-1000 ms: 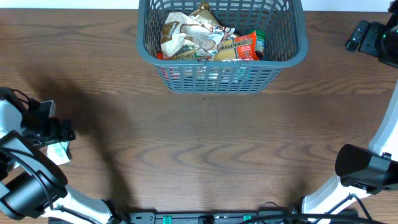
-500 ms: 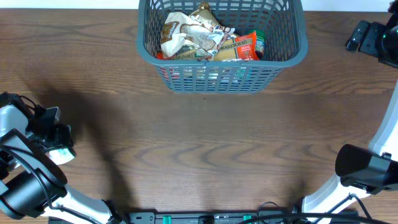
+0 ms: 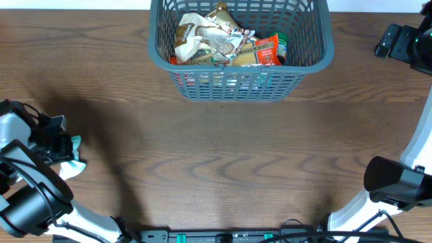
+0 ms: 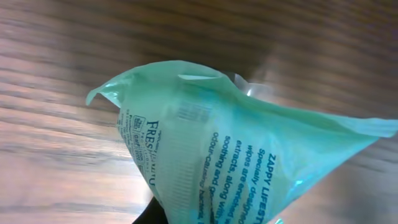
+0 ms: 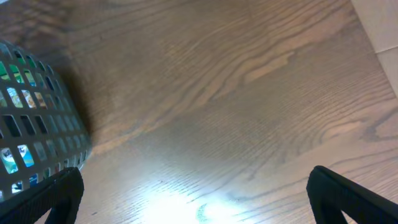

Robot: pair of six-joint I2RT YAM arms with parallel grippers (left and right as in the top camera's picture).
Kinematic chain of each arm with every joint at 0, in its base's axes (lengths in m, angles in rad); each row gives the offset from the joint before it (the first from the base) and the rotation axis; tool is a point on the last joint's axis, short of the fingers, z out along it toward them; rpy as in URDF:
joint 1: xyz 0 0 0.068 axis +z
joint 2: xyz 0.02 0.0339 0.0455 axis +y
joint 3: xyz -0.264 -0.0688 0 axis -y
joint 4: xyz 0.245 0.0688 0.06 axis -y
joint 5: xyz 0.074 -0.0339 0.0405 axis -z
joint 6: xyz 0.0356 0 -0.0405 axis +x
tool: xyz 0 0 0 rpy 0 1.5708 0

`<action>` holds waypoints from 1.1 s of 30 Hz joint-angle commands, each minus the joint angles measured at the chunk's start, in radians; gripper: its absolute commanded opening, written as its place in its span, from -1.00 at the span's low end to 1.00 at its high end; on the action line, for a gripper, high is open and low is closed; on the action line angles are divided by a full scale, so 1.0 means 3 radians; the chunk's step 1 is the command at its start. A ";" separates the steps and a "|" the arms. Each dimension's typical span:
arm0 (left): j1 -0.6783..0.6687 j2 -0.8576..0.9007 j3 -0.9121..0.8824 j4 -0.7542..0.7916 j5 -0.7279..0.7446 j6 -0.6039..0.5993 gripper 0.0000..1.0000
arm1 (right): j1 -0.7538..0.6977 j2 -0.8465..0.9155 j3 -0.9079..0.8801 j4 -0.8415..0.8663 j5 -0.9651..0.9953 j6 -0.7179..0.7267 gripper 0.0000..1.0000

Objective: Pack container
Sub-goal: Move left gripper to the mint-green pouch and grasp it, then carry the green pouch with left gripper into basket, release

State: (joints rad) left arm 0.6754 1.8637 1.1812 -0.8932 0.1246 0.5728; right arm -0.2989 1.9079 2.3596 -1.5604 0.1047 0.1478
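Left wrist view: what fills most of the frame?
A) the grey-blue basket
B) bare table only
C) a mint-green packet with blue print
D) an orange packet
C: a mint-green packet with blue print spreads across the view, with the wooden table behind it.

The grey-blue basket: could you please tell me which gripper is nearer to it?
Right. The right gripper is open just right of the basket; the left gripper is at the left edge of the table, shut on a teal packet.
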 commanded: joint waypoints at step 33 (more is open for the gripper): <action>-0.3761 0.0215 0.4049 0.0408 -0.0211 0.1195 -0.89 | 0.0037 -0.0039 -0.0013 -0.0120 -0.0025 -0.0050 0.99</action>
State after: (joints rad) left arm -0.4049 1.8748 2.3802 -0.8345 0.0814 0.8017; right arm -0.2989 1.9079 2.3596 -1.5875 0.1017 0.1474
